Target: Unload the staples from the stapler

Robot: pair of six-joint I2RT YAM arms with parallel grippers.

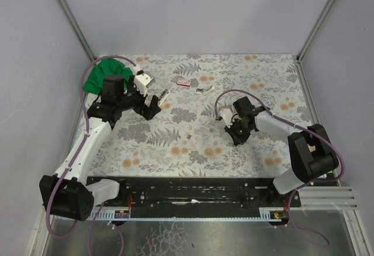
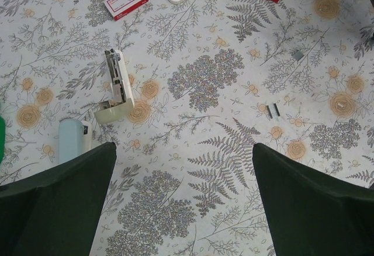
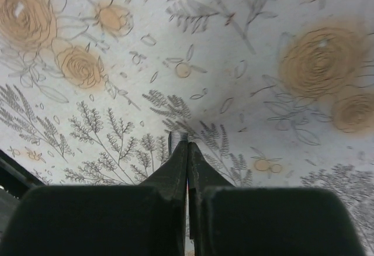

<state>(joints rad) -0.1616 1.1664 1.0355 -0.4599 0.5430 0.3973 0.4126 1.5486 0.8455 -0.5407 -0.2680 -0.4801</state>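
Observation:
The opened white stapler [image 2: 117, 86] lies on the floral cloth just ahead of my left gripper [image 2: 184, 146], which hangs open above bare cloth; from above the stapler [image 1: 162, 96] sits beside that gripper [image 1: 153, 107]. My right gripper [image 3: 187, 142] is shut with its tips down on the cloth [image 1: 236, 134]. A short silvery strip of staples [image 3: 178, 137] sticks out from those tips, on the left finger's side. I see it held between the pads. Two more short staple strips [image 2: 273, 110] lie loose mid-table [image 1: 190, 134], and a small grey bit [image 2: 297, 54] lies nearby.
A red-and-white box [image 1: 184, 81] and a second small stapler [image 1: 204, 89] lie toward the back. A white block [image 1: 144, 82] and a green cloth [image 1: 104, 73] sit at the back left. Grey walls close off three sides.

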